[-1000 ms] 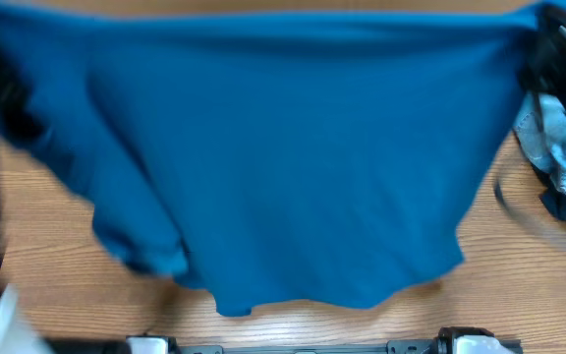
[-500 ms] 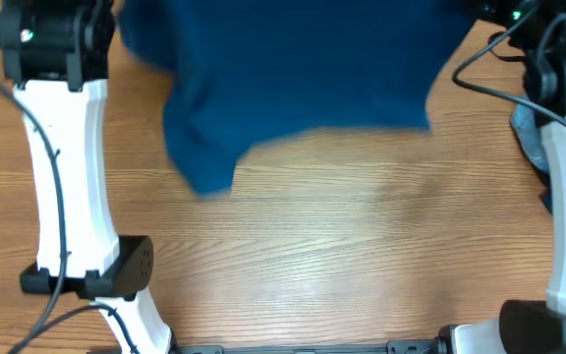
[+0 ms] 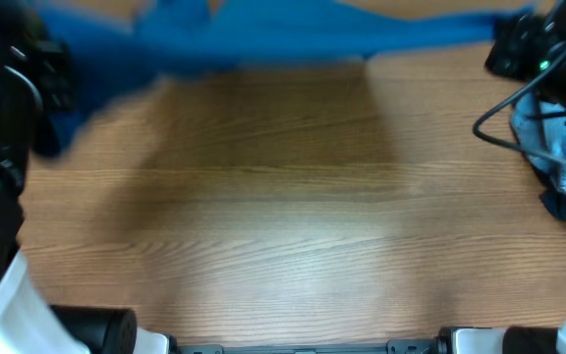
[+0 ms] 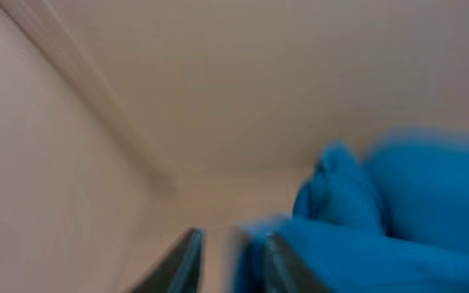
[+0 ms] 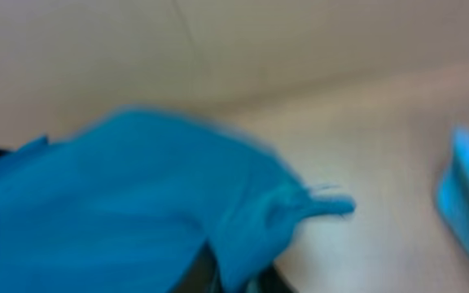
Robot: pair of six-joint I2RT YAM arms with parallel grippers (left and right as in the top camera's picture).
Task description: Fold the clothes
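Observation:
The deep-blue shirt (image 3: 263, 39) hangs blurred in a band along the far edge of the table, stretched between my two arms. My left gripper (image 3: 37, 59) is at the far left. In the left wrist view its fingers (image 4: 230, 264) have blue fabric (image 4: 381, 212) between them and bunched to the right. My right gripper (image 3: 514, 44) is at the far right. In the right wrist view its fingers (image 5: 234, 273) pinch a fold of the shirt (image 5: 137, 195), which covers most of them.
A heap of light-blue and dark clothes (image 3: 563, 157) lies at the table's right edge under the right arm; it shows in the right wrist view (image 5: 466, 203). The wooden table (image 3: 283, 216) is bare in the middle. Arm bases stand at the near corners.
The shirt covered most of the table a second ago. Both grippers have swept it to the far edge, so only a blurred strip of it shows now.

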